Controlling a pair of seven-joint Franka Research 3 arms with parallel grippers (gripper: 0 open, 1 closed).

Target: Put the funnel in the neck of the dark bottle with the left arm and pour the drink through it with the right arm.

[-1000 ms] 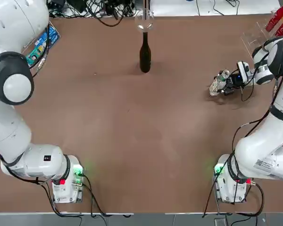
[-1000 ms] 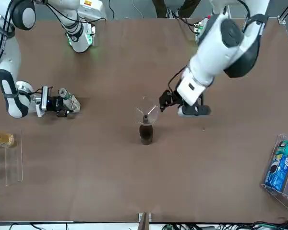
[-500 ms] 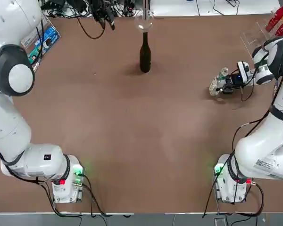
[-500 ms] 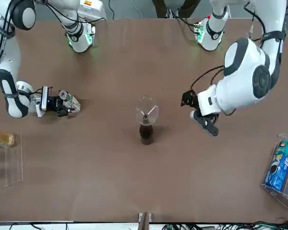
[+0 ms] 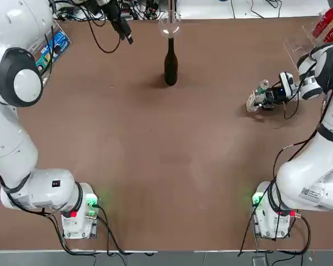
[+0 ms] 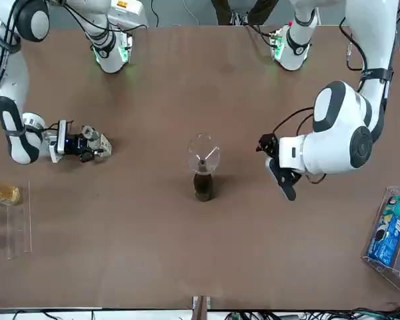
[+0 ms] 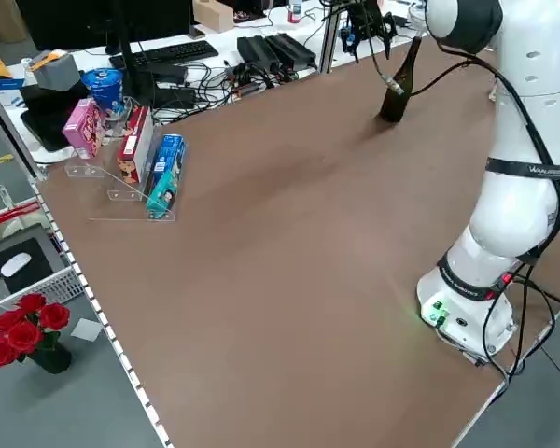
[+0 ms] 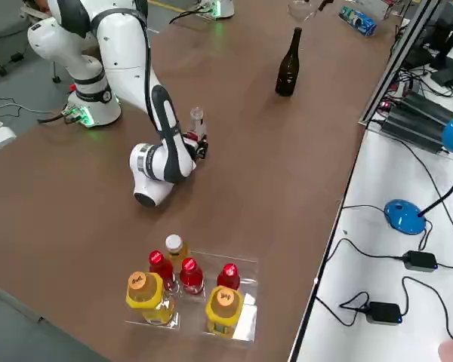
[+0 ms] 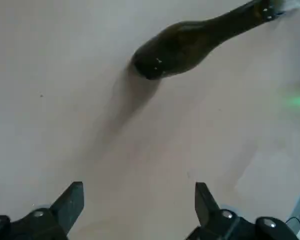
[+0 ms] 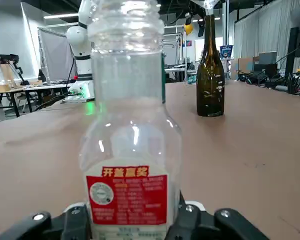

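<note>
While the funnel (image 6: 203, 153) sits in the dark bottle (image 6: 203, 185), right hand (image 5: 262, 97) pinches the uncapped drink (image 10: 131, 131); left hand (image 6: 280, 175) spread.

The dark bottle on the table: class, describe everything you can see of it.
The dark bottle is tall, dark brownish glass with a long slim neck, standing upright on the brown table near its far middle edge. A clear funnel sits in its mouth. Neither arm touches it.
</note>
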